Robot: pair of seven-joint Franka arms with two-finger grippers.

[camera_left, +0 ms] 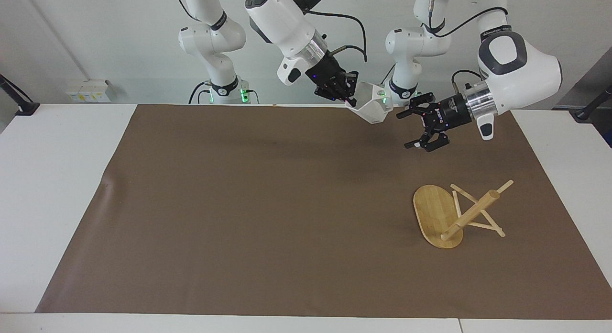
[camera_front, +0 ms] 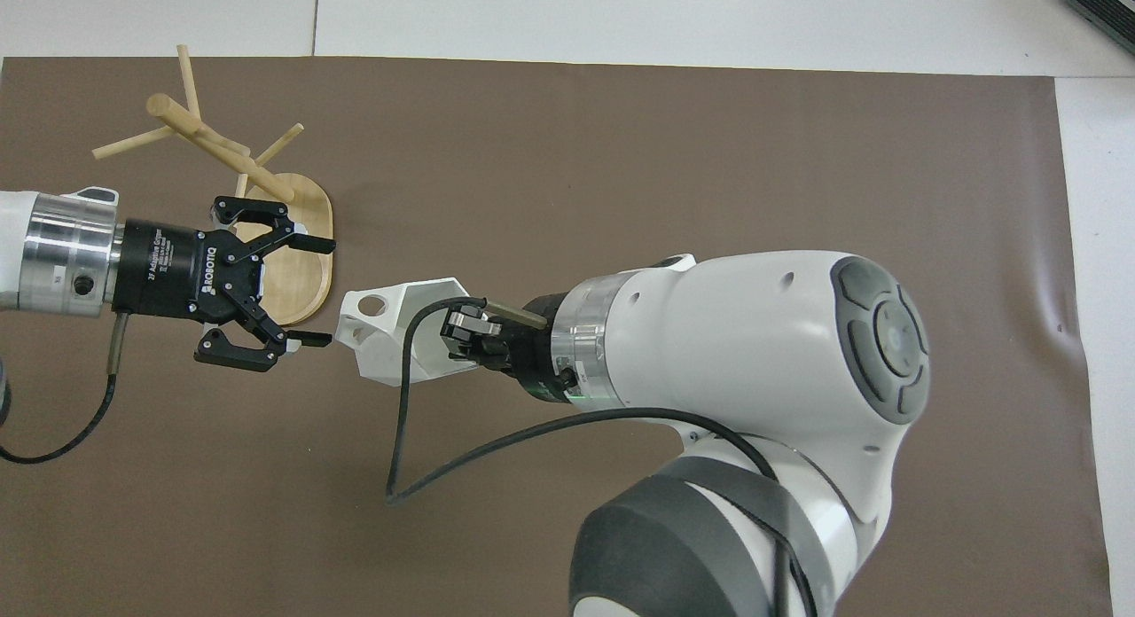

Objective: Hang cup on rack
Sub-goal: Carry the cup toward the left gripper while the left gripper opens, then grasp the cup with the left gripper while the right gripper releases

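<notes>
The right pincer (camera_left: 348, 99) is clamped on the faceted white mug's (camera_left: 374, 108) rim; it looks rigid, slick, chippable. The left pincer (camera_left: 412, 128) gapes beside the mug.

2 high views, facing oppositely.

Bright, even room light, pretty sharp all over; just soft blurry shadows on the mat (camera_left: 287, 204) under the right gripper (camera_left: 345, 96).
</notes>
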